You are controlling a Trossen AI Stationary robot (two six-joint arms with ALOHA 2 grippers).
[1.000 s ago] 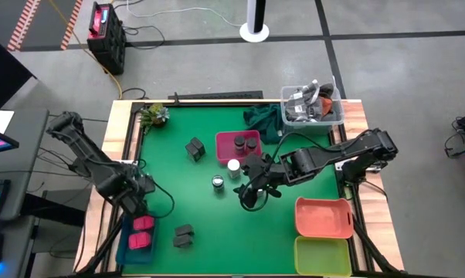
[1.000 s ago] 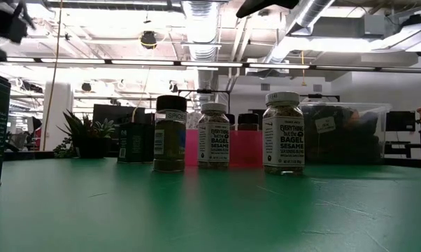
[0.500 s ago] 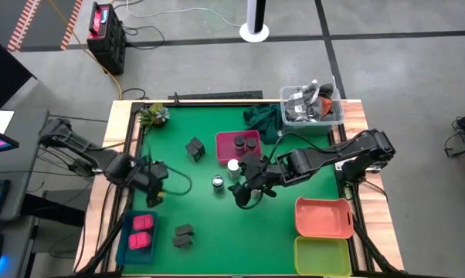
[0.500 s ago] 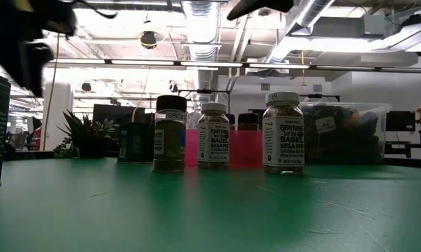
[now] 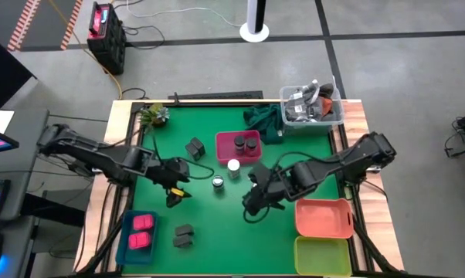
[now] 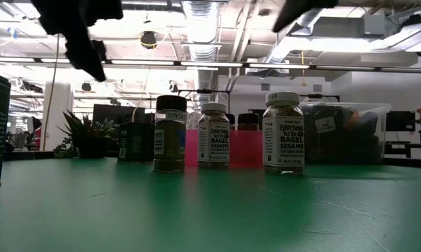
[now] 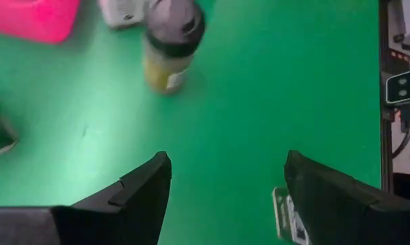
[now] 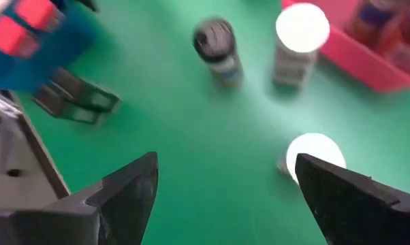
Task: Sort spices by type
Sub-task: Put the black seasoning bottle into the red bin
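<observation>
Three round jars stand on their bases mid-table: a dark-lidded one [image 5: 217,182] [image 7: 171,41], a white-capped one [image 5: 233,164] [image 8: 302,27], and another white-capped one [image 8: 316,153] close under my right arm. Two dark brown jars [image 5: 245,142] sit in the pink tray [image 5: 226,153]. Two dark grey boxes lie left of that tray, two more near the blue tray [image 5: 124,241], which holds pink packets [image 5: 142,232]. My left gripper [image 5: 173,198] [image 7: 225,184] hovers open, left of the jars. My right gripper [image 5: 252,204] [image 8: 225,190] hovers open on their near-right side.
An orange tray [image 5: 323,218] and a green tray [image 5: 323,255] lie at the near right. A clear tub of grey clutter [image 5: 311,104], a dark green cloth [image 5: 262,120] and a small plant [image 5: 153,116] line the far edge. Bare green mat spreads along the near middle.
My left gripper has swung from over the blue tray at the near left toward the table's middle and now hovers beside the dark-lidded jar. My right arm has drawn back a little toward the near right, away from the jars. No jar has moved.
</observation>
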